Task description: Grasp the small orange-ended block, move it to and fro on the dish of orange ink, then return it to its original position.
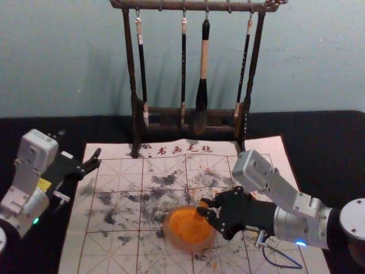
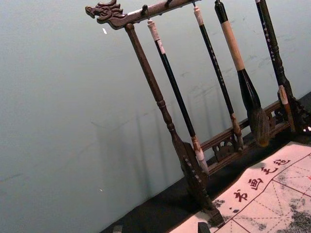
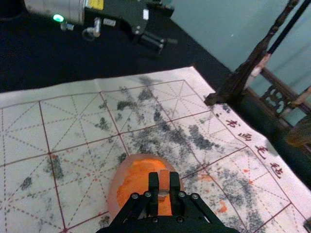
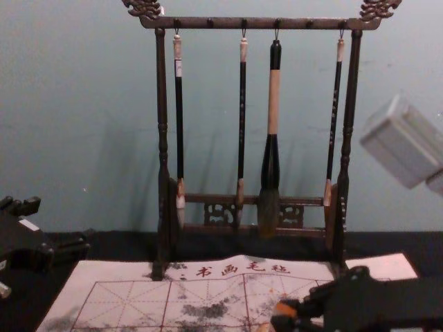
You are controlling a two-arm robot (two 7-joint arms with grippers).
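Note:
My right gripper [image 1: 209, 209] is over the right part of the orange ink dish [image 1: 190, 244], shut on the small block [image 1: 202, 206]. From the right wrist, that gripper [image 3: 165, 187] pinches the block [image 3: 164, 182] between its black fingers, with the orange ink [image 3: 141, 174] around and under it. Whether the block touches the ink cannot be told. In the chest view the block's orange part [image 4: 284, 310] shows at the gripper's tip. My left gripper [image 1: 98, 160] stays parked at the mat's left edge; fingertips [image 2: 203, 227] show low in the left wrist view.
A dark wooden rack [image 1: 191, 113] with several hanging brushes stands at the back of the white gridded mat [image 1: 114, 197]. Dark ink smudges cover much of the mat, and small orange spots lie near the dish. Black cloth [image 1: 325, 142] lies around the mat.

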